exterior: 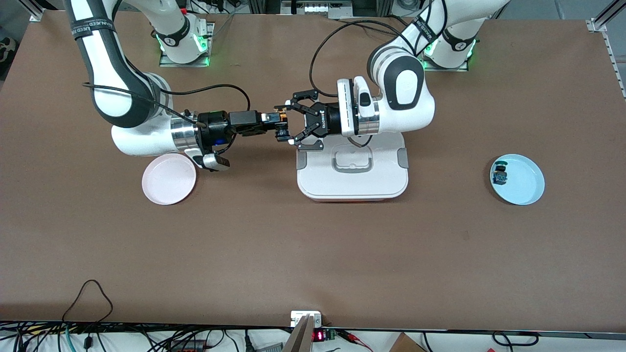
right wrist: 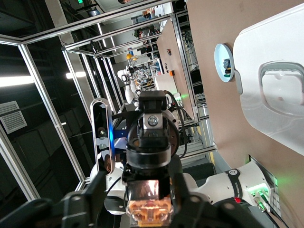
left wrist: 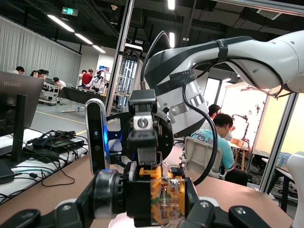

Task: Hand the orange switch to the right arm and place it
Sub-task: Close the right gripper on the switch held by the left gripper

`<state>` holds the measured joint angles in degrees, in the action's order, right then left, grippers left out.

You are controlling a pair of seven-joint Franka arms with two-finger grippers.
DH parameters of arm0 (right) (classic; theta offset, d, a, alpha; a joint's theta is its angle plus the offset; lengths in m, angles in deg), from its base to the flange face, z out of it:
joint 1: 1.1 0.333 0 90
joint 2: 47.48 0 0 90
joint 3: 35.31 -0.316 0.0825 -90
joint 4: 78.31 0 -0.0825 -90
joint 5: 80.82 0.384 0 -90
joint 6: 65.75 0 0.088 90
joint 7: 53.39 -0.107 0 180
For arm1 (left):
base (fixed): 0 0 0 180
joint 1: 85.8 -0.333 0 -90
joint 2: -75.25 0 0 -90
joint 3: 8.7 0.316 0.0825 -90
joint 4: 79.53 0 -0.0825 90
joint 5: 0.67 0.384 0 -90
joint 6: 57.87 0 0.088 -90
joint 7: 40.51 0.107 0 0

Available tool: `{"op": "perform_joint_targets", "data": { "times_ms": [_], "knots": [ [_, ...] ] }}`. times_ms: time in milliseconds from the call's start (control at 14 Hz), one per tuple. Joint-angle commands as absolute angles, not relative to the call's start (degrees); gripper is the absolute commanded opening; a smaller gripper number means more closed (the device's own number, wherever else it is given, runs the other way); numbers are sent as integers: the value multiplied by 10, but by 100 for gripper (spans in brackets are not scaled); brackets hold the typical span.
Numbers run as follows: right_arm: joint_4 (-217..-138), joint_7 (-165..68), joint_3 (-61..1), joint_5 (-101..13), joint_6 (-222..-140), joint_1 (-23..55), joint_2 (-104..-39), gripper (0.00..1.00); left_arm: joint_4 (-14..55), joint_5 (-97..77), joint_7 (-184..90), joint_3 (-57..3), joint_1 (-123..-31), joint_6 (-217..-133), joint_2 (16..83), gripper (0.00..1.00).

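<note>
Both claws meet midair: left claw clamps orange switch (exterior: 282, 116); right claw spread.

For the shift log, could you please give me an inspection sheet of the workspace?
Surface: brown table.
Job's things: orange switch in the air, mid-handover.
Clutter: white lidded box, pink plate, blue plate holding a blue switch.
End effectors: left end effector shut on the orange switch; right end effector open around it, above the box's edge.
Cables: black cable loop at the table's near edge.
Surroundings: seated person, left wrist view.
</note>
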<state>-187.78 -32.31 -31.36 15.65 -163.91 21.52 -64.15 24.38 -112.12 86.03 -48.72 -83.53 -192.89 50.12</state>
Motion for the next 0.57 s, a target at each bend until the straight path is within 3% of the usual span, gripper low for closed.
{"op": "perform_joint_targets", "data": {
  "times_ms": [0,287,358,430,502],
  "knots": [
    [-1891,-310,-314,162,-1637,218,-627,6,235,-1142,880,-490,-832,-1937,498,4],
    [-1891,-302,-314,163,-1636,218,-627,2,236,-1144,879,-490,-831,-1937,498,9],
    [-1891,-291,-314,163,-1637,218,-627,1,236,-1150,879,-490,-831,-1937,498,25],
    [-1891,-280,-314,163,-1636,218,-627,1,236,-1151,880,-490,-831,-1937,498,99],
    [-1891,-277,-314,163,-1636,218,-627,0,236,-1151,879,-490,-831,-1937,499,100]
  ]
}}
